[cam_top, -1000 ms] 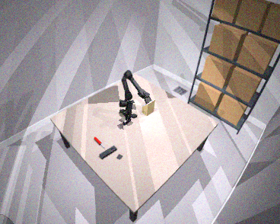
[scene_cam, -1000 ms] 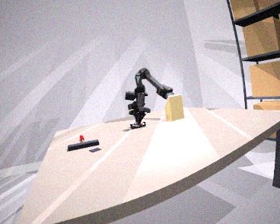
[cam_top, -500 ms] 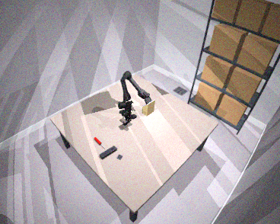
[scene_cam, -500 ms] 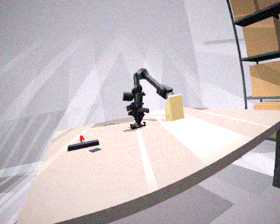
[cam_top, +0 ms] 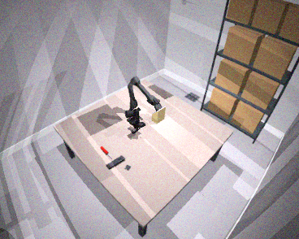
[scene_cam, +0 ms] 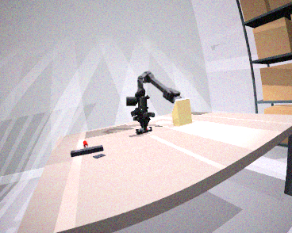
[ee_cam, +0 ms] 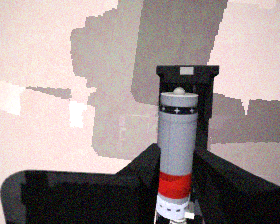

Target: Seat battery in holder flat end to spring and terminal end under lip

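My gripper is shut on the battery, a grey cylinder with a red band near the fingers and a dark ring and a small round terminal nub at its far end. The black holder lies on the table right behind the battery's far end, and the nub points at its end wall. The battery sits in line with the holder and covers most of it. I cannot tell whether the battery touches the holder. In the top and exterior views the gripper points down, low over the table near the arm's base.
A tan box stands on the table just right of the arm. A red-handled tool, a black bar and a small dark piece lie toward the front left. A shelf of cardboard boxes stands off the table.
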`<move>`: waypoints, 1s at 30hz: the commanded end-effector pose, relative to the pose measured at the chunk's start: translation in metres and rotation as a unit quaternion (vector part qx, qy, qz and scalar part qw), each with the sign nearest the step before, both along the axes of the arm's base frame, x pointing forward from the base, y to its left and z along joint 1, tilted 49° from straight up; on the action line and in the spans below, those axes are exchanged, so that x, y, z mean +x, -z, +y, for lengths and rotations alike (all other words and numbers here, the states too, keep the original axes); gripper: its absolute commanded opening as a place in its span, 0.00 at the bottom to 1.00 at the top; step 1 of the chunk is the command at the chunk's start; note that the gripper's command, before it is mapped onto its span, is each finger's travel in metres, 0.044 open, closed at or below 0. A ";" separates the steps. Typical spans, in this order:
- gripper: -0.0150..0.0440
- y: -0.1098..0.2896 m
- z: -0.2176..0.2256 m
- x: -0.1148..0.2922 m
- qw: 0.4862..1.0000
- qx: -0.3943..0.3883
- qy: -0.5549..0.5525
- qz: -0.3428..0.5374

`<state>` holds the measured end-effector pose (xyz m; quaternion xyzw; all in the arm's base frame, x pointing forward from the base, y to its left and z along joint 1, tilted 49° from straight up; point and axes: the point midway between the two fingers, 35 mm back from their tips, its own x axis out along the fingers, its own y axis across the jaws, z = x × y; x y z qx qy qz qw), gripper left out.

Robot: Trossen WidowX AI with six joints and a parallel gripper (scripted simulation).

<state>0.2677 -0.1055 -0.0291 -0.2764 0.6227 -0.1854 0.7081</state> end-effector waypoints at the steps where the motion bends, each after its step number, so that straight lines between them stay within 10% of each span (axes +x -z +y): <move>1: 0.35 0.003 -0.002 -0.006 1.000 -0.003 0.011 0.019; 30: 0.35 -0.002 -0.006 -0.003 0.996 0.001 0.062 0.072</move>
